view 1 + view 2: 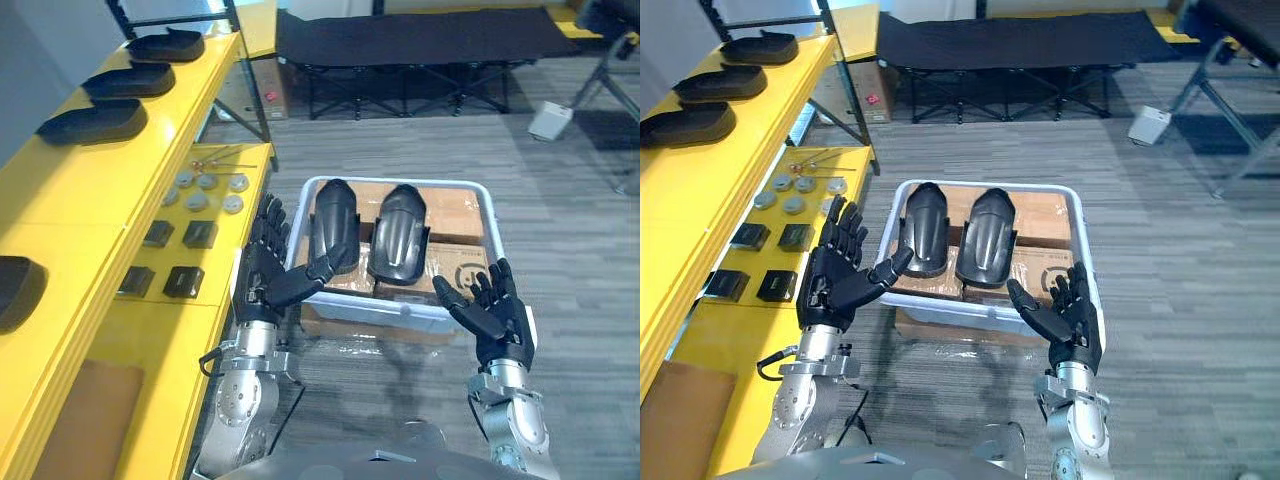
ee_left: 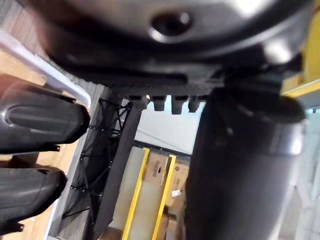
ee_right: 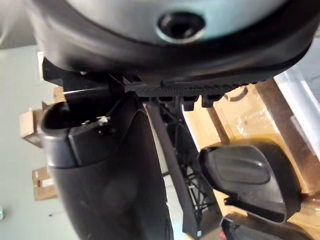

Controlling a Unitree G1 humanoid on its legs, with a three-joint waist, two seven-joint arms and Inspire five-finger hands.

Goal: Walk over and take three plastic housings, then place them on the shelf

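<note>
At frame centre, left housing and right housing are laid side by side in white bin. Left hand spread wide, empty, thumb near left housing; right hand likewise splayed, empty. Left housing best clasped across width, then carried to yellow shelf.

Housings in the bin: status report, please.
Left hand open beside bin. Right hand open at its front. Two housings lie inside. Nothing blocks them.

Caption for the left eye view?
Open left hand and right hand reach toward a white bin holding two black housings beside a yellow shelf.
</note>
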